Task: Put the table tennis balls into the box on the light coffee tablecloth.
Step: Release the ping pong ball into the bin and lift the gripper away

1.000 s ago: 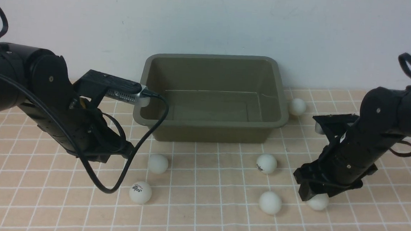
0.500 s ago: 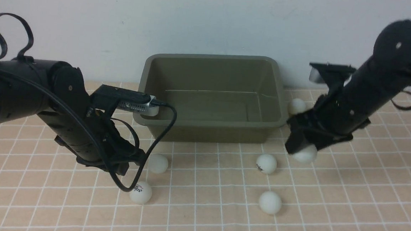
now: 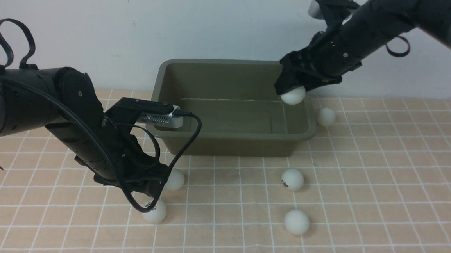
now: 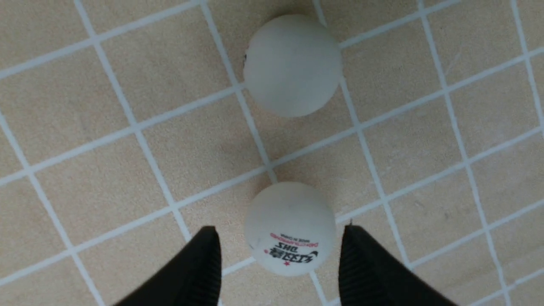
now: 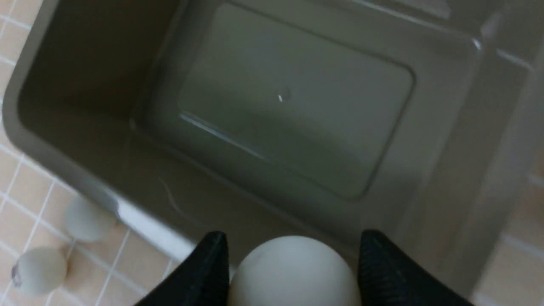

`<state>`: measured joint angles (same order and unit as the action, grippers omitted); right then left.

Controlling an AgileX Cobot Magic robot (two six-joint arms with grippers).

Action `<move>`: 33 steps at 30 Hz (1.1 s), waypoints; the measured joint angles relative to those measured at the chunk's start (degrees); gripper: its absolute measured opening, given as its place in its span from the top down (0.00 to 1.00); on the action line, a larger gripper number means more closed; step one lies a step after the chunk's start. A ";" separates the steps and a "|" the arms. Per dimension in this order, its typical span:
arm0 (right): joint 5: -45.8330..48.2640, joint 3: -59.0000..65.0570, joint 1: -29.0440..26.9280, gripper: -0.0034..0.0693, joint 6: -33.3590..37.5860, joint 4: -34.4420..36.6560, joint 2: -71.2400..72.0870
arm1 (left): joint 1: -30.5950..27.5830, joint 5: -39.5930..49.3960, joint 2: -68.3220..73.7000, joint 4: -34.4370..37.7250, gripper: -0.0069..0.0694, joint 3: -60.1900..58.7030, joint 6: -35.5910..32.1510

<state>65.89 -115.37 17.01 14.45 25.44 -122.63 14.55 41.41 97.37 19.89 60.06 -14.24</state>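
The olive-green box [image 3: 231, 103] stands at the back of the light coffee tablecloth [image 3: 381, 198], its floor [image 5: 297, 106] bare. My right gripper [image 3: 290, 89] is shut on a white table tennis ball [image 3: 293, 94] and holds it above the box's right end; the ball [image 5: 293, 272] sits tight between both fingers. My left gripper [image 3: 149, 188] is open and low over a logo-printed ball [image 4: 290, 228], one finger [image 4: 199, 272] on each side with small gaps. A plain ball [image 4: 292, 66] lies just beyond it.
Three more balls lie on the cloth: one right of the box [image 3: 326, 117], one with a logo in front of the box [image 3: 292, 179], one nearer me [image 3: 296, 221]. A white wall rises close behind the box. The left wrist cable loops near the box's left front corner [image 3: 185, 139].
My right arm has lifted its ball off the cloth and carried it up and left to over the box. My left gripper has opened and dropped towards the logo ball.
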 joint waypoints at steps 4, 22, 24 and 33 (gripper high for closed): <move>0.44 -6.64 1.22 0.46 -0.07 -0.54 -5.04 | 0.00 0.00 0.00 0.41 0.50 0.00 -2.11; 1.90 -22.09 1.67 0.46 -2.21 -4.88 -16.93 | 0.00 0.16 4.65 3.02 0.23 0.00 -6.83; 1.90 -21.91 1.67 0.46 -2.38 -5.36 -17.05 | 0.00 0.16 6.27 3.25 0.23 0.00 -7.01; 1.06 -21.91 1.67 0.46 -2.38 -5.59 -17.47 | 0.00 0.11 7.08 4.78 0.23 0.00 -8.33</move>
<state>66.95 -137.28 18.68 12.07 19.85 -140.10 14.55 41.51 104.45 24.67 60.06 -22.57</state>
